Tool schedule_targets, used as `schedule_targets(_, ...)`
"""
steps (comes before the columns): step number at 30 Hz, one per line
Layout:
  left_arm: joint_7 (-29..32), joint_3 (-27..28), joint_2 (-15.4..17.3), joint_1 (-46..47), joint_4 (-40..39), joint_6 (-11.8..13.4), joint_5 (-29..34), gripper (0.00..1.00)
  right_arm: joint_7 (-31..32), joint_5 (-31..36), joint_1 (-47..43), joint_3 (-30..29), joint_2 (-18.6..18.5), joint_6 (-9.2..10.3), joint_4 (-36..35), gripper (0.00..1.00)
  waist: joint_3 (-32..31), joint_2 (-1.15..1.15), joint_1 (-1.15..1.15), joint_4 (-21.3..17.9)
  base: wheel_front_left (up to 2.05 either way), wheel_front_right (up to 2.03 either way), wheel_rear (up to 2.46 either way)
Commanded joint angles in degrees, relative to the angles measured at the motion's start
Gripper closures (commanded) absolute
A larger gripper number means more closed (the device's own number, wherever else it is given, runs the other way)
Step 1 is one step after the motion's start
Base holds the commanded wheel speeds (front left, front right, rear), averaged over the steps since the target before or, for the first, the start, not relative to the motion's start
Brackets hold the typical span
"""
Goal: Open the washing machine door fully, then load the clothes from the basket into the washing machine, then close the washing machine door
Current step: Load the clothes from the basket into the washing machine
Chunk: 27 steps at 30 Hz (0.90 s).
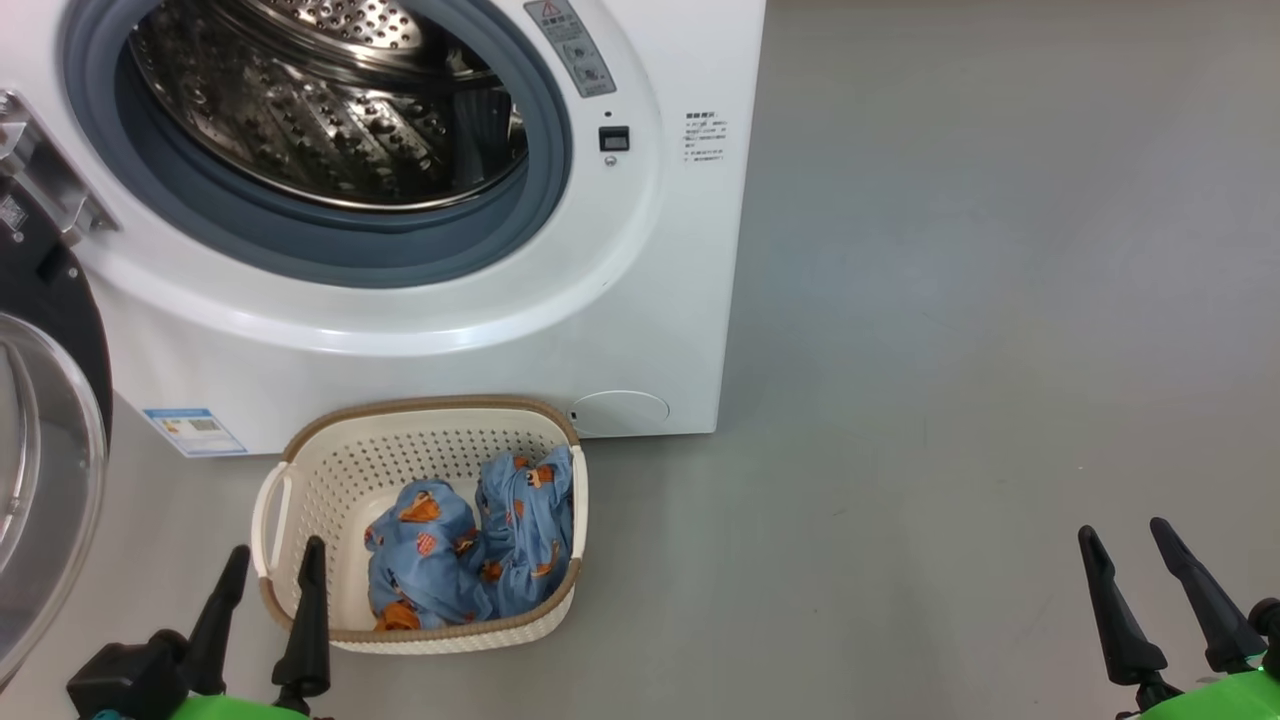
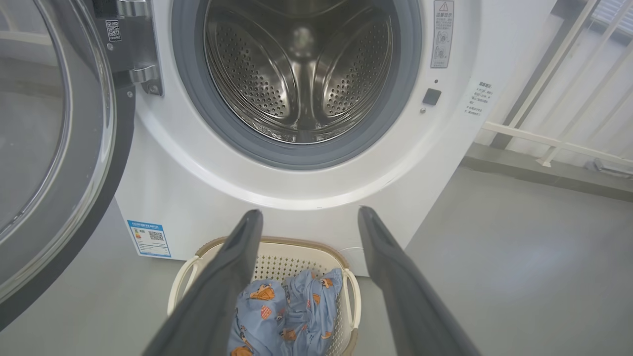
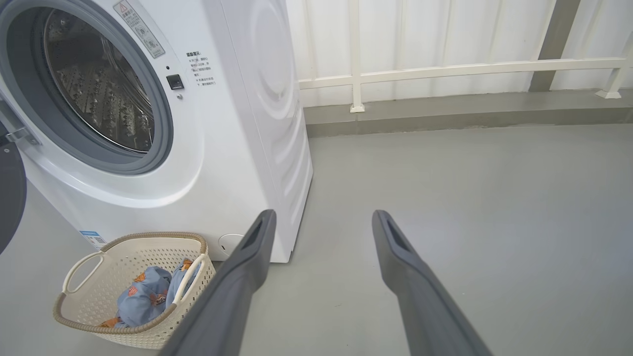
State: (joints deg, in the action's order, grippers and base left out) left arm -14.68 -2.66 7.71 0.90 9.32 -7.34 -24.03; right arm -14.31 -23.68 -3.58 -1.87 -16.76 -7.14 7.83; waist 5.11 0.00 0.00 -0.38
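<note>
At the foot of the washing machine (image 1: 640, 300), the basket (image 1: 420, 408) sits on the floor (image 1: 950, 350) just in front of the white casing, below the round opening. The clothes (image 1: 470, 550) lie bunched inside it, towards its right half in the head view.

The washing machine door (image 1: 45, 470) is swung out on its hinge at the left. Its outer edge is cut off by the frame, so I cannot be sure it is at full swing, though it looks wide enough to clear the opening. The drum (image 2: 301, 74) looks empty in the left wrist view. So I judge the opening step done and the loading step in hand, with nothing yet lifted.

The left pincer (image 1: 278, 550) hovers at the basket's near left corner, fingers apart and empty. The right pincer (image 1: 1124, 530) hangs well off to the right over bare floor, fingers also apart and empty.

The next move calls for the left pincer to drop into the basket, shift right onto the heap, close on a good fold of the soft cloth, then lift it clear of the rim and carry it up past the grey gasket (image 1: 540, 230).

The floor is smooth, matt grey and level. Behind the machine runs a pale wall with a white railing (image 3: 445, 69) above a low grey kerb.
</note>
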Motion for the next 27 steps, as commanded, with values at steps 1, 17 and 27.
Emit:
schedule_targets(1,-0.3,1.6,1.4,1.6,-0.6,-0.1,-0.6,0.00,-0.7,0.5,0.4,0.9,-1.4,-0.35,-1.4,0.00,0.3,0.00,0.00,0.3,0.14,-0.52,0.38)
schedule_targets(17,-0.3,1.4,1.7,3.3,-1.3,-0.1,0.0,0.00,-0.7,0.3,1.8,1.1,-1.0,-0.35,-1.5,0.00,2.3,0.00,0.00,0.6,0.75,-1.34,0.59)
schedule_targets(27,-0.3,0.9,0.4,3.6,-1.0,-0.1,1.0,0.00,-0.7,0.2,2.3,1.3,-0.6,-0.35,-1.4,0.00,3.0,0.00,0.00,0.5,0.27,-0.28,0.00)
